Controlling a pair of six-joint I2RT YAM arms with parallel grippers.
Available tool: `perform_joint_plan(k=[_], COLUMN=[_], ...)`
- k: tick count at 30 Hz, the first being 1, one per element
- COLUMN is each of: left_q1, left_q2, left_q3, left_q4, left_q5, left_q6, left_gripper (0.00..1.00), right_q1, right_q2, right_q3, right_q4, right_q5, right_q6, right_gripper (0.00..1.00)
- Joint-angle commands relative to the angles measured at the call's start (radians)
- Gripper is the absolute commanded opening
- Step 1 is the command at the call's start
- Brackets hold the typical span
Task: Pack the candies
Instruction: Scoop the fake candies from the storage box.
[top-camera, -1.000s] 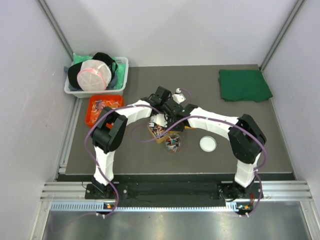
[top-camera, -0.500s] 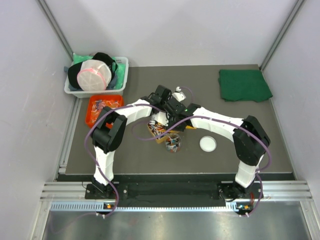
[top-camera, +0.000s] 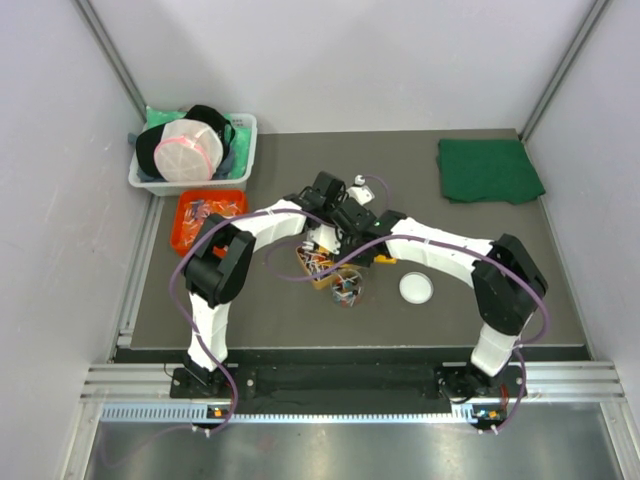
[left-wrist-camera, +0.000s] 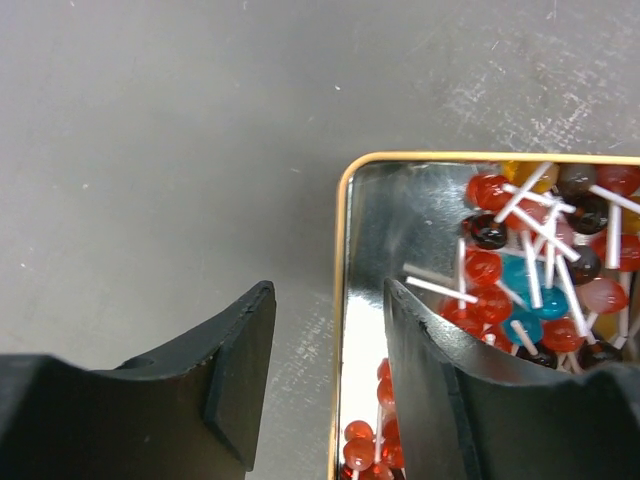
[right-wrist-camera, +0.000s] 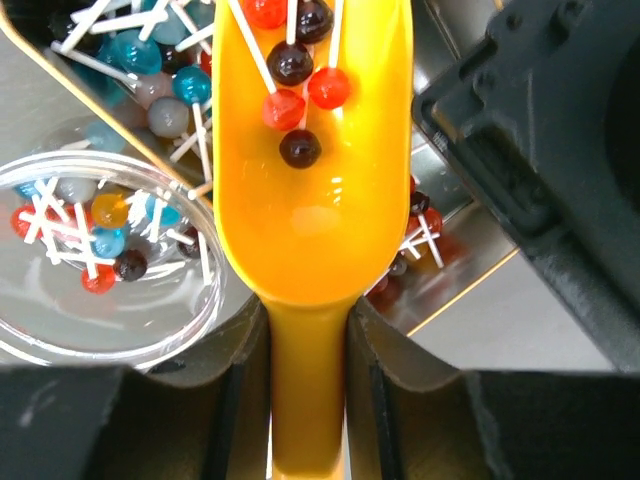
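R gripper (right-wrist-camera: 308, 322) was clamped on the handle of the orange scoop (right-wrist-camera: 312, 200). The scoop held a few candies (right-wrist-camera: 291, 62) on white sticks above the tin, w/ the clear cup (right-wrist-camera: 150, 342) just beside it, part filled. L gripper (left-wrist-camera: 328, 300) had its fingers apart, straddling the tin (left-wrist-camera: 372, 215) wall, one inside, one outside, gripping nothing. To pour well, I'd judge: get the scoop lip over the cup's middle before tipping, and tilt slowly so sticks don't snag the rim. R wrist view alone showed the scoop's load, and L wrist view alone the gap at the tin wall. Only the top view showed the white lid (top-camera: 416, 288) near the cup and an orange tray (top-camera: 182, 225) w/ more candies, well to the left.
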Motion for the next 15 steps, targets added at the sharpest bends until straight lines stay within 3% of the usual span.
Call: perform_joint_plan(k=[1, 15], left_q1=[-0.004, -0.002], left_q2=[0.012, 0.017], left_q3=[-0.009, 0.002], left_q4=[-0.05, -0.057], left_q5=[0.026, 0.025], left_q6=[-0.014, -0.019], left_gripper=[0.54, 0.56], right_q1=[-0.049, -0.067], right_q2=[-0.13, -0.162], right_q3=[0.023, -0.003], right_q4=[0.18, 0.198], right_q5=[-0.02, -0.08], right_q6=[0.102, 0.128], right_gripper=[0.0, 0.0])
